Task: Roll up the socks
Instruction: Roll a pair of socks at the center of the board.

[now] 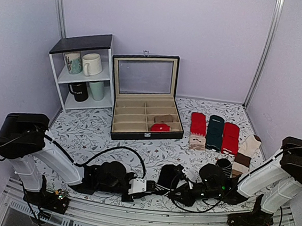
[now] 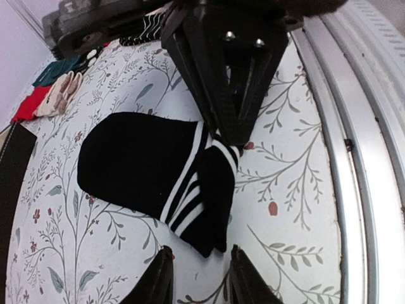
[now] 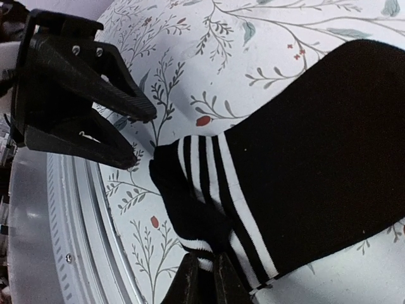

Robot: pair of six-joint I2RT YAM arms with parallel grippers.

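The scene is enclosed by plain pale lilac walls (image 1: 211, 38), and a slim metal upright (image 1: 59, 2) is seen at each back corner. The table is covered by a white cloth (image 1: 85, 133) printed with grey-green leafy sprigs and small red buds. At the back left a small white shelf unit (image 1: 82, 45) with a dark top is set against the wall. Four mugs (image 1: 91, 63) are kept on it, two above and two below. Just to its right a black case (image 1: 138, 134) is stood open, its glazed lid raised and its beige compartments shown. The near edge is bounded by a ribbed aluminium rail (image 1: 156, 223). Soft, even light is cast, and only faint shadows are seen.
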